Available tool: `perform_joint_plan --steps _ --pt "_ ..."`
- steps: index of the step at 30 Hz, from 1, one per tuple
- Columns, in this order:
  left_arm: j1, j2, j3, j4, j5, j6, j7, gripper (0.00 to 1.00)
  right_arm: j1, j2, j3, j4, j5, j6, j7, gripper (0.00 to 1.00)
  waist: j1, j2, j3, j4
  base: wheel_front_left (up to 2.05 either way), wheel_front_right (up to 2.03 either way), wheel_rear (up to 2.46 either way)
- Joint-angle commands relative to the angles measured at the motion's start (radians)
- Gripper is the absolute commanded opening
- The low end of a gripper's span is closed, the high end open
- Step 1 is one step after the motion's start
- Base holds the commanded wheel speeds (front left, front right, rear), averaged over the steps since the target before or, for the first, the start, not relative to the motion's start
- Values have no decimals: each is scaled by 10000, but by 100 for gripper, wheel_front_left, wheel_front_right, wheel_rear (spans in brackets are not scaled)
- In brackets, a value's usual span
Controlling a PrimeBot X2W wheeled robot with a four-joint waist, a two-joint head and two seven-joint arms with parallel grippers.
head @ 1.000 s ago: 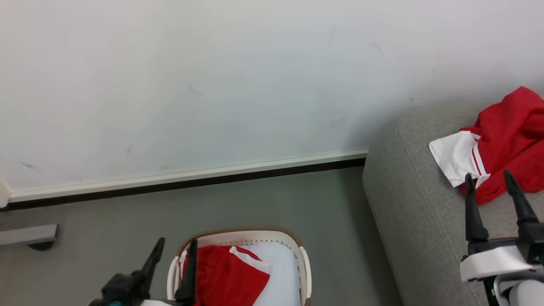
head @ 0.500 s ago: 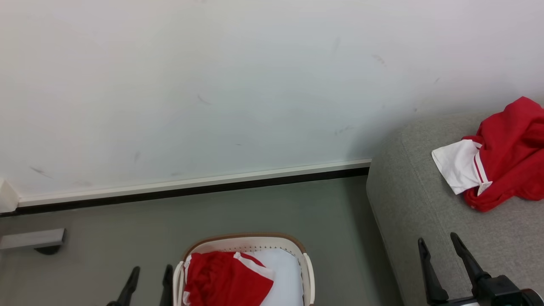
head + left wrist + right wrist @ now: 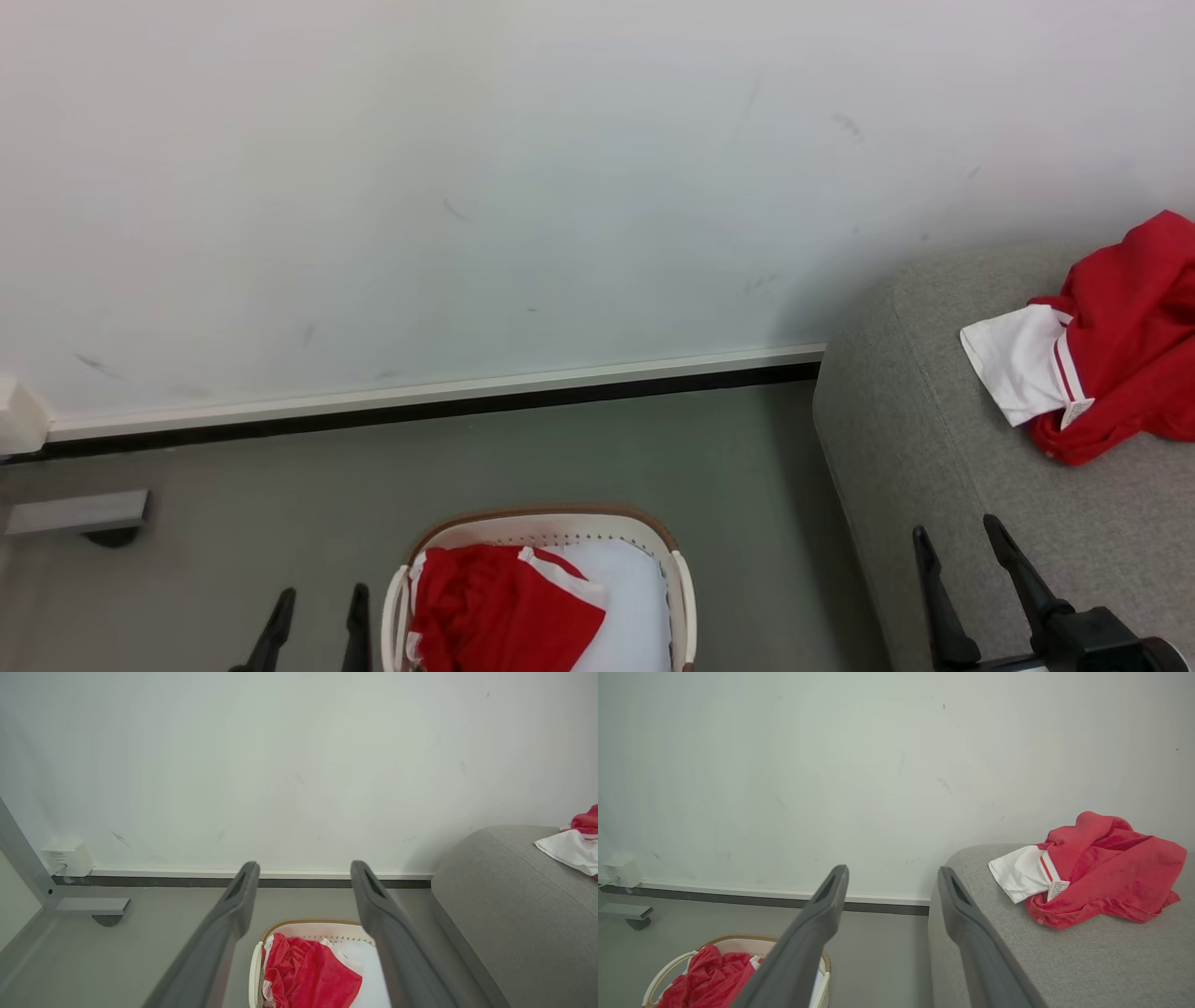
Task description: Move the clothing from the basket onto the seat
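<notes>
two red garments are counted: one garment (image 3: 1120,345) is laid on the single seat (image 3: 934,485), the other garment (image 3: 495,607) is left in the one basket (image 3: 674,597), so the second fetch is judged in hand. the left end effector (image 3: 321,602) and right end effector (image 3: 956,532) are both released and empty. next, one must be lowered into the basket and clenched on that garment.

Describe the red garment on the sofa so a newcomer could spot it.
Find the big grey sofa at the right, against the white wall. On its top lies a crumpled red garment with a white panel sticking out leftward. The other red clothing sits in the white basket on the floor.
</notes>
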Motion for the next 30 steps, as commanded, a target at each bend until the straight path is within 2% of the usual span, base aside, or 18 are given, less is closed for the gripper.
perform_joint_plan --steps 1,9,15,23,30 --pt "23 -31 84 -14 82 -60 -6 100 -17 -35 10 13 45 -25 -2 100 0 0 14 -33 0 0 0" --pt "-53 -114 175 94 213 -189 -6 100 -133 -34 44 -61 8 -25 -2 100 0 0 178 -225 0 0 0" --pt "-633 -117 -191 599 510 -376 -6 100 -370 -31 96 -191 8 -25 -2 100 0 0 690 -418 0 0 0" --pt "-2873 137 -1312 1858 998 -591 -4 100 -1245 -30 62 -741 83 -25 -2 100 0 0 2750 -733 0 0 0" --pt "-5490 444 -2292 3763 1175 -673 219 100 -2114 -25 -190 -1704 166 -25 -2 100 0 0 4946 -1116 0 0 0"
